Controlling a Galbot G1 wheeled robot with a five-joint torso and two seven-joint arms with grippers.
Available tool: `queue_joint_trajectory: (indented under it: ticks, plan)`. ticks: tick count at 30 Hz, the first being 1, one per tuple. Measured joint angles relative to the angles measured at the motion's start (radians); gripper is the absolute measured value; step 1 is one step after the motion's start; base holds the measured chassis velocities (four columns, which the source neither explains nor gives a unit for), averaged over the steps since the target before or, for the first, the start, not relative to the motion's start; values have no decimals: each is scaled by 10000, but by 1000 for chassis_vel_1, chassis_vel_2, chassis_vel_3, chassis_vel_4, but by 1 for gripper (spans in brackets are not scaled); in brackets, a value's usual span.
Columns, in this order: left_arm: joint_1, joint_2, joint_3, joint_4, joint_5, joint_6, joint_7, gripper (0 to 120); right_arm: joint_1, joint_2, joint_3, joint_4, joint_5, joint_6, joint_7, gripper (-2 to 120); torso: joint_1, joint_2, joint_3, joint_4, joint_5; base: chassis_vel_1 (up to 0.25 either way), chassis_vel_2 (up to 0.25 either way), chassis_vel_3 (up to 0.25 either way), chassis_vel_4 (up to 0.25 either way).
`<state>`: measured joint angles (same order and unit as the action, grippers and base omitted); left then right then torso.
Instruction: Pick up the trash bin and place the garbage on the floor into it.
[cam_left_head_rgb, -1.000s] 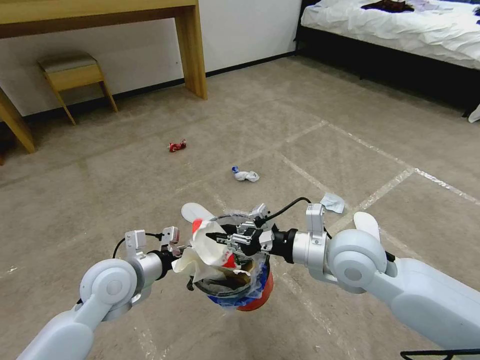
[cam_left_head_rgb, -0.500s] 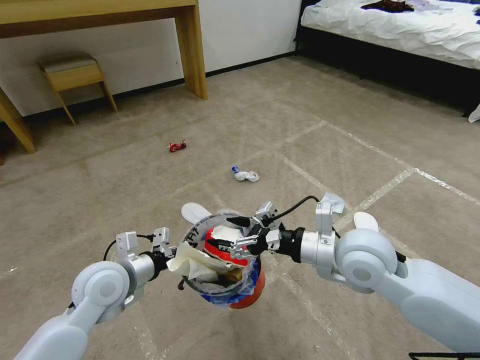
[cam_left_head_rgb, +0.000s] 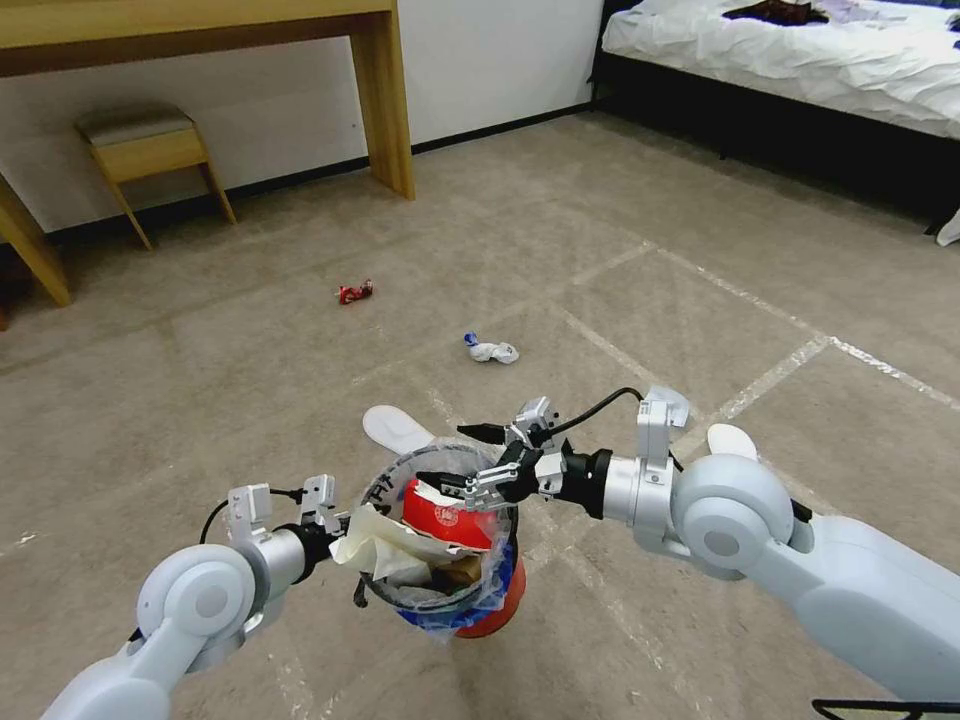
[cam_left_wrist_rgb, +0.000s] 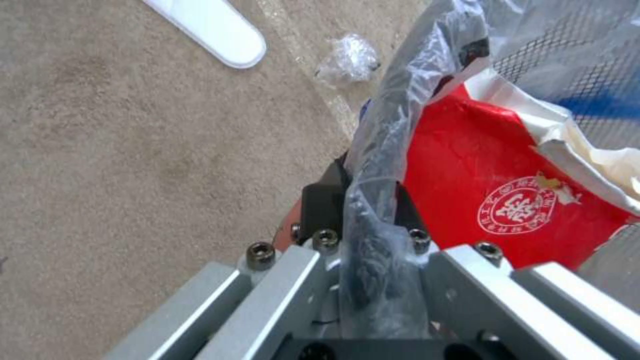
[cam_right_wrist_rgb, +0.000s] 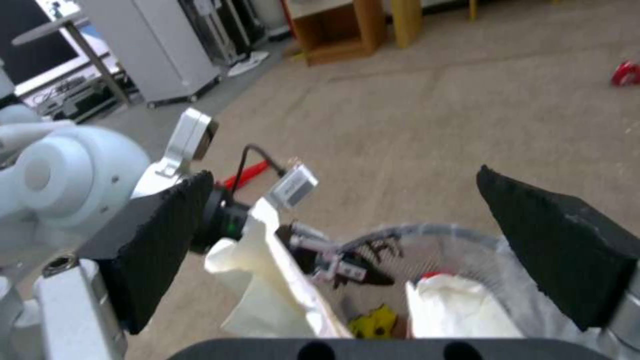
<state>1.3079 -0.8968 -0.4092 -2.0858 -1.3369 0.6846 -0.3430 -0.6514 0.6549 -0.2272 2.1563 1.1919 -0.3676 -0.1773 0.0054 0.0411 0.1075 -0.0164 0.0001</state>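
Note:
My left gripper (cam_left_head_rgb: 347, 541) (cam_left_wrist_rgb: 353, 196) is shut on the left rim of the trash bin (cam_left_head_rgb: 478, 606), holding it off the floor; its clear bag (cam_left_wrist_rgb: 400, 95) is pinched between the fingers. A red-white carton (cam_left_head_rgb: 446, 512) (cam_left_wrist_rgb: 493, 190) and crumpled white paper (cam_left_head_rgb: 380, 536) (cam_right_wrist_rgb: 267, 285) lie inside. My right gripper (cam_left_head_rgb: 441, 455) (cam_right_wrist_rgb: 340, 200) hovers open just above the bin's mouth, holding nothing. Garbage on the floor: a red wrapper (cam_left_head_rgb: 354, 292), a white-blue tissue (cam_left_head_rgb: 490, 350), and a white slipper sole (cam_left_head_rgb: 395, 428) (cam_left_wrist_rgb: 213, 30) right behind the bin.
A second slipper sole (cam_left_head_rgb: 733, 440) and a pale-blue tissue (cam_left_head_rgb: 672, 398) lie behind my right arm. A wooden desk leg (cam_left_head_rgb: 385, 100) and stool (cam_left_head_rgb: 145, 150) stand at the far left wall, a bed (cam_left_head_rgb: 790, 60) at far right. Crumpled clear plastic (cam_left_wrist_rgb: 347, 62) lies near the sole.
The red-white carton has dropped from my right gripper down into the bin. The right gripper has opened. The left arm and bin shifted slightly lower.

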Motion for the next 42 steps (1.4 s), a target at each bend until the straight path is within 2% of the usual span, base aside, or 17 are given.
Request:
queue_joint_trajectory:
  ticks: [10,11,12,15,16,19,20,22,23,26,27,29,33,37,42]
  plan:
    - [93,-111,-243,159,92,-33,72,1,-551,-282,1454,38,126,93,210,100,0,0,0,1,0,0,0,0,0]
    - [180,-141,-394,235,264,-74,169,1,-1313,-406,2193,-85,-81,170,250,100,-1,0,0,2,-1,0,0,0,0]
    - [180,-141,-394,235,264,-74,169,1,-1313,-406,2193,-85,-81,170,250,100,-1,0,0,2,-1,0,0,0,0]
    - [266,-167,-732,353,464,-150,301,1,-2934,-590,3920,-424,-733,339,233,100,0,0,0,-1,-1,0,0,0,0]
    - [266,-167,-732,353,464,-150,301,1,-2934,-590,3920,-424,-733,339,233,100,0,0,0,-1,-1,0,0,0,0]
    - [327,-118,-1124,375,577,-182,437,1,-4320,-577,5444,-880,-1716,589,207,100,-1,0,-1,0,-2,0,0,0,0]
    - [327,-118,-1124,375,577,-182,437,1,-4320,-577,5444,-880,-1716,589,207,100,-1,0,-1,0,-2,0,0,0,0]
    - [388,-20,-1460,382,685,-201,559,1,-5006,-427,6121,-1254,-2274,687,439,100,0,0,0,-3,4,0,0,0,0]
    - [388,-20,-1460,382,685,-201,559,1,-5006,-427,6121,-1254,-2274,687,439,100,0,0,0,-3,4,0,0,0,0]
    - [457,30,-1873,396,857,-219,759,1,-5330,38,6700,-1879,-2730,721,1509,100,-1,0,0,1,2,0,0,0,0]
    - [457,30,-1873,396,857,-219,759,1,-5330,38,6700,-1879,-2730,721,1509,100,-1,0,0,1,2,0,0,0,0]
    - [514,31,-2068,414,980,-273,833,1,-5345,305,7046,-2341,-2988,721,2131,100,0,0,0,3,1,0,0,0,0]
    - [557,-133,-2163,340,1008,-327,845,1,-5659,536,7580,-2862,-3708,722,2210,100,0,0,0,2,0,0,0,0,0]
    - [565,-200,-2200,309,987,-368,850,1,-5985,692,7863,-2918,-3999,749,2136,100,0,0,0,-4,-1,0,0,0,0]
    - [608,-327,-2250,237,986,-413,965,1,-6662,1016,8342,-2626,-4367,760,2078,100,-1,0,0,2,-1,0,0,0,0]
